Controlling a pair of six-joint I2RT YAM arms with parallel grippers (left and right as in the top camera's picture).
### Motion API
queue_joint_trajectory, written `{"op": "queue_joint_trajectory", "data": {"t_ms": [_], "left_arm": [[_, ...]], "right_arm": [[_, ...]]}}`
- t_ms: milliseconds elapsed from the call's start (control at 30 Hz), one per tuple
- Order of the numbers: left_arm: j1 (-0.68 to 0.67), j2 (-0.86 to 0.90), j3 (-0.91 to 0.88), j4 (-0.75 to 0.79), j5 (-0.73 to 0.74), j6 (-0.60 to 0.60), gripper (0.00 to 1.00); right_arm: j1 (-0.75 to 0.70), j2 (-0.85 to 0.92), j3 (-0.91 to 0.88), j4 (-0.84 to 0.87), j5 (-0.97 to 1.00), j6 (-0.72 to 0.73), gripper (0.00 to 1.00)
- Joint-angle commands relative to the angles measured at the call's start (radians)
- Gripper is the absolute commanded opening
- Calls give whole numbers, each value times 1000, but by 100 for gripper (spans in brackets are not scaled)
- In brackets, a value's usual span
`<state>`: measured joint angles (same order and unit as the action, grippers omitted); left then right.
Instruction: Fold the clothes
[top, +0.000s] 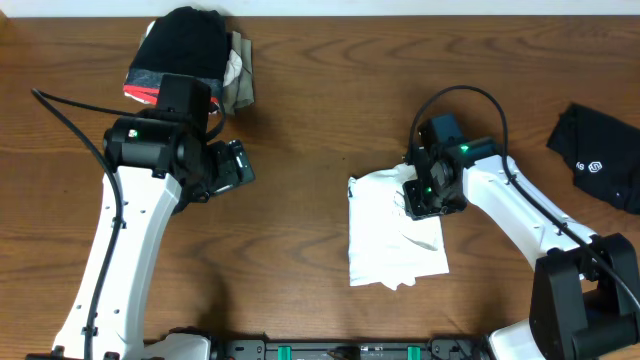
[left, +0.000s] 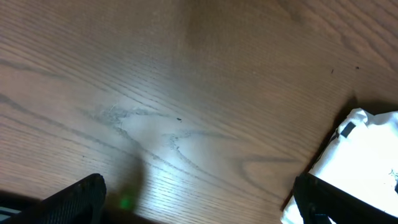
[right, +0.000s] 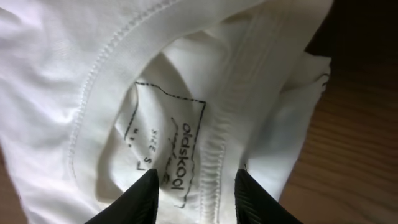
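Wooden table (top: 320, 100), folded white shirt (top: 385, 245).

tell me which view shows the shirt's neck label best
Right wrist: the label sits close up, print readable. Overhead shows the shirt, but the label cannot be made out. Left wrist catches only a shirt corner.

Brown wood-grain table (top: 320, 100), bearing:
- folded white cloth shirt (top: 385, 240), wrinkled, near centre;
- small black garment with white logo (top: 600, 165), at the right edge;
- heap of dark clothes (top: 185, 45), far left corner, with an olive piece beside it.
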<state>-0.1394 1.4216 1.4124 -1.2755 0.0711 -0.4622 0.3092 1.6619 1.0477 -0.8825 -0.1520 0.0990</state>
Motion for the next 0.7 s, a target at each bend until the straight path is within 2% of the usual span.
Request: {"op": "queue_joint_trajectory", "data": {"t_ms": [0, 133, 333, 667], "left_arm": [[-2, 3, -5, -7, -11, 20, 98], [-2, 3, -5, -6, -11, 20, 98], [-2, 3, -5, -6, -11, 20, 98], [-2, 3, -5, -6, -11, 20, 98]], "right_arm": [[-24, 1, -16, 5, 56, -29, 39], [-64, 1, -16, 14, 45, -35, 40], [-101, 4, -16, 28, -80, -82, 40], [-104, 10, -39, 49, -142, -116, 39]]}}
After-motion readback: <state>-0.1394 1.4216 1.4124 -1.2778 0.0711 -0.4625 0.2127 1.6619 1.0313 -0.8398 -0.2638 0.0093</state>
